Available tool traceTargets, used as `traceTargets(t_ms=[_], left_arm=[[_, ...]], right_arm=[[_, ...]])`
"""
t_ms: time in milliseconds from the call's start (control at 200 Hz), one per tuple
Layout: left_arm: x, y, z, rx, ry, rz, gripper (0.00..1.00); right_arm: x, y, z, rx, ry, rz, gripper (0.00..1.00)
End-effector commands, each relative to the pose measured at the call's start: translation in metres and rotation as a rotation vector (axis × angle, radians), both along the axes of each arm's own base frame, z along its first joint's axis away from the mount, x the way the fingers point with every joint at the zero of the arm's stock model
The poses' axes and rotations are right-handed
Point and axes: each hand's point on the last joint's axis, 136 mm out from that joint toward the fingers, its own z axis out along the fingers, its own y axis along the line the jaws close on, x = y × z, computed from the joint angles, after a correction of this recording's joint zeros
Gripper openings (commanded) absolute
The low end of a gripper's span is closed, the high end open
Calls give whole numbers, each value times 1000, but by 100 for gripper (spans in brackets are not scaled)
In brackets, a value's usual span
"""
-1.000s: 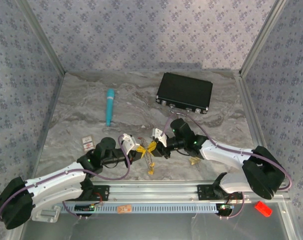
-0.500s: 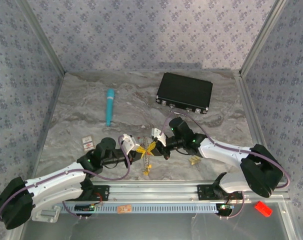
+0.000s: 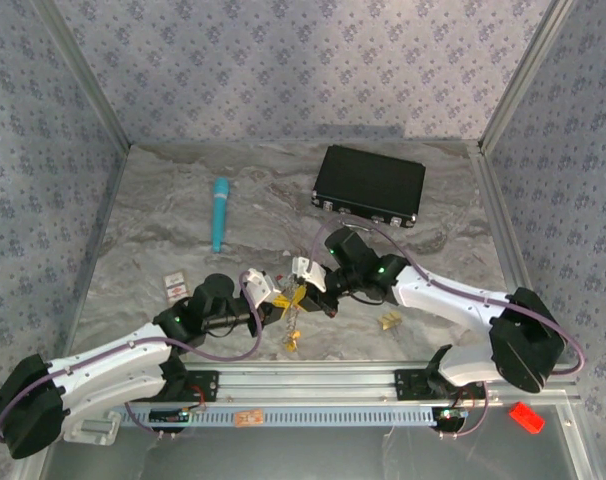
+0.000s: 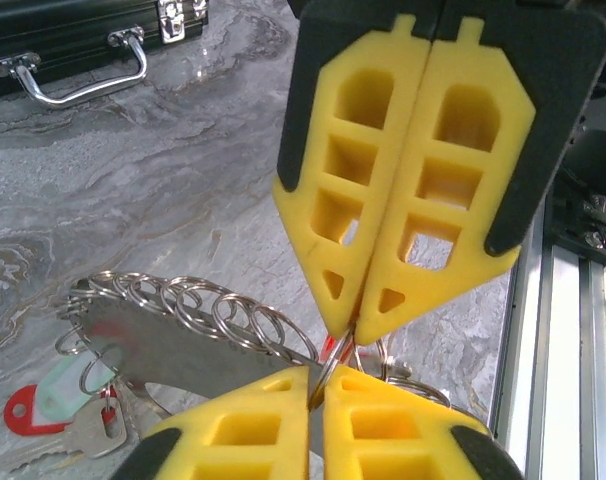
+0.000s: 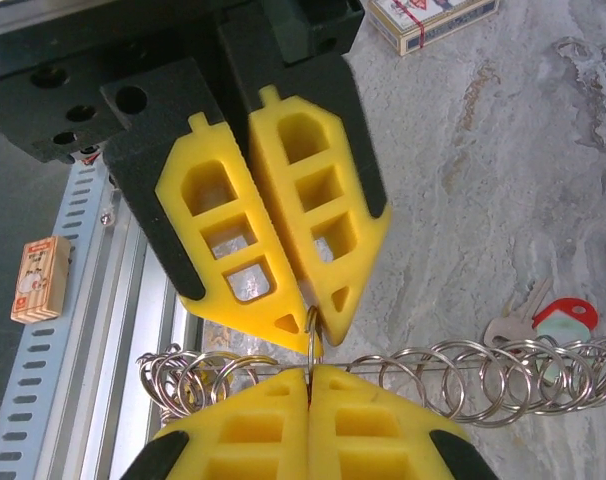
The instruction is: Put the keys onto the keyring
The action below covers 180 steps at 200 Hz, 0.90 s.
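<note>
The keyring (image 5: 453,368), a thin wire loop strung with many small split rings, is held up off the marbled table (image 3: 163,230) between the two arms, near the front edge and towards the middle. The left pincer (image 3: 280,300) and the right pincer (image 3: 308,290) meet tip to tip there. Both are closed, their yellow fingers (image 5: 233,430) pressed together and pinching the keyring at almost the same spot. In the left wrist view the row of rings (image 4: 183,305) runs away to the left of the closed left pincer (image 4: 316,375). A few keys (image 3: 292,335) dangle below the pincers, one with a yellow tag. A key with a red tag (image 5: 543,310) shows behind the rings; whether it hangs or lies on the table cannot be told. Another yellow-tagged key (image 3: 389,320) lies on the table just in front of the right arm. A black case (image 3: 370,185) and a teal tube (image 3: 220,213) sit farther back.
</note>
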Motion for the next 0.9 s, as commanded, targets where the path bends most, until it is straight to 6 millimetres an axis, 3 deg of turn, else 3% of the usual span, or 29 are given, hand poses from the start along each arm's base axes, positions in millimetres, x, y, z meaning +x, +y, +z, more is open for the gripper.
traceTargets(t_ms=[0, 200, 330, 435, 895], left_arm=[[0, -4, 10, -1, -28, -21, 4], [-3, -6, 14, -24, -43, -48, 0], [-4, -5, 13, -35, -54, -45, 0], [-4, -4, 12, -38, -58, -42, 0], [-5, -4, 12, -51, -71, -46, 0]], right_arm=[[-7, 4, 8, -5, 8, 41, 0], [-4, 3, 8, 12, 23, 0, 0], [-2, -2, 5, 32, 36, -29, 21], [1, -5, 3, 52, 44, -49, 27], [2, 6, 3, 108, 74, -28, 25]])
